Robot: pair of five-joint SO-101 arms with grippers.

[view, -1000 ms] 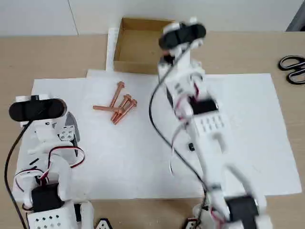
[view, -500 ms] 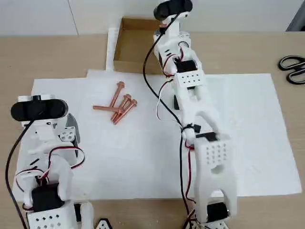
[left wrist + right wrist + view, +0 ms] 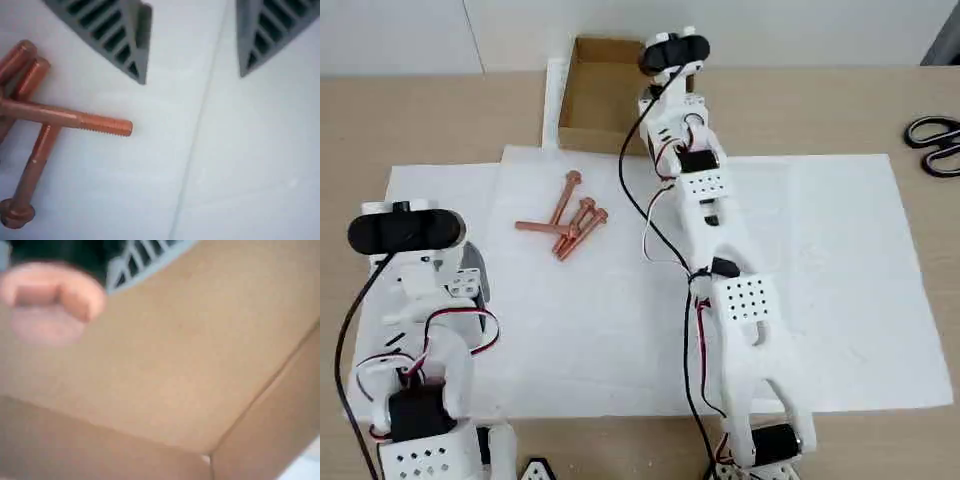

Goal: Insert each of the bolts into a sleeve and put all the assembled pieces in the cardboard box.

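Right gripper [image 3: 107,277] clamps a pinkish piece [image 3: 50,305] inside the box [image 3: 600,95], ready to drop it. Left gripper [image 3: 192,75] hangs open beside the loose bolts [image 3: 570,222], likely to take one.

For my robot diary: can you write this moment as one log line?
left gripper open over paper near bolts | right gripper at cardboard box, blurry copper piece by it

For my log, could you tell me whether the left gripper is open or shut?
Open: the left gripper has its fingers well apart above the paper, nothing between them.
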